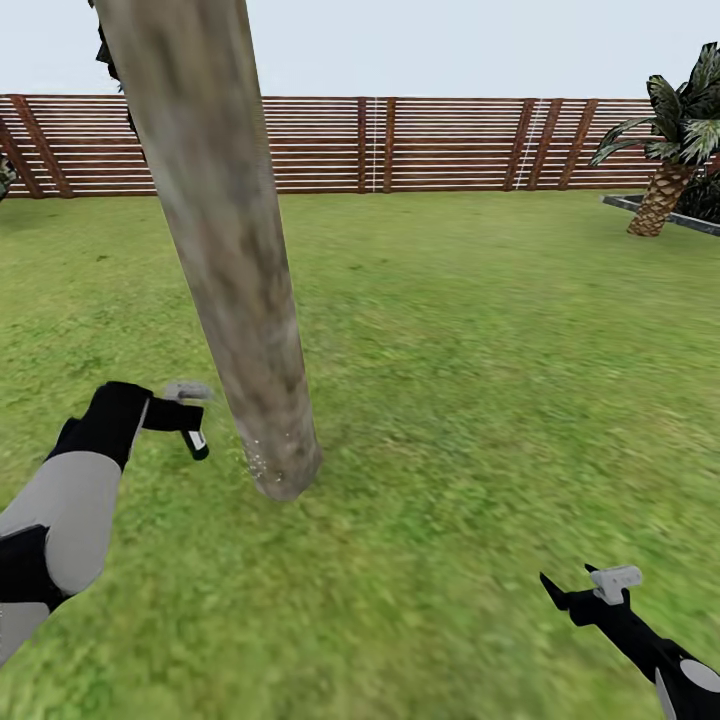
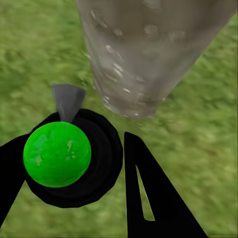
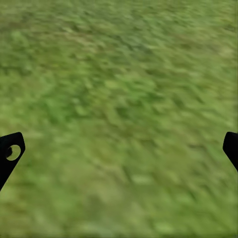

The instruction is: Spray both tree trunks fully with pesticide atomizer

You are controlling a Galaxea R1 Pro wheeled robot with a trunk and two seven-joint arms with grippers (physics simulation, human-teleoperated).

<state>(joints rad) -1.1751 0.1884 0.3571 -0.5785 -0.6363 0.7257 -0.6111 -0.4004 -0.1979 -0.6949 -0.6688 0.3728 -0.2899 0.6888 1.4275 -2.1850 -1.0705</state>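
Note:
A thick mottled grey-brown tree trunk (image 1: 240, 280) leans up out of the grass floor (image 1: 450, 380) just left of centre. Pale specks dot its base (image 1: 258, 462). My left gripper (image 1: 185, 418) hovers just left of the trunk's base, shut on the pesticide atomizer (image 1: 197, 440), a small dark bottle. In the left wrist view the atomizer (image 2: 57, 153) shows a round green top and a grey nozzle pointing at the speckled trunk (image 2: 144, 54), with a black finger (image 2: 148, 198) beside it. My right gripper (image 1: 572, 582) hangs open over bare grass at the lower right, its fingertips (image 3: 10, 151) wide apart.
A brown slatted fence (image 1: 380, 145) closes the lawn at the back. A short palm with a scaly trunk (image 1: 660, 195) stands at the far right beside a grey paved edge (image 1: 660, 212). Open grass stretches right of the tree.

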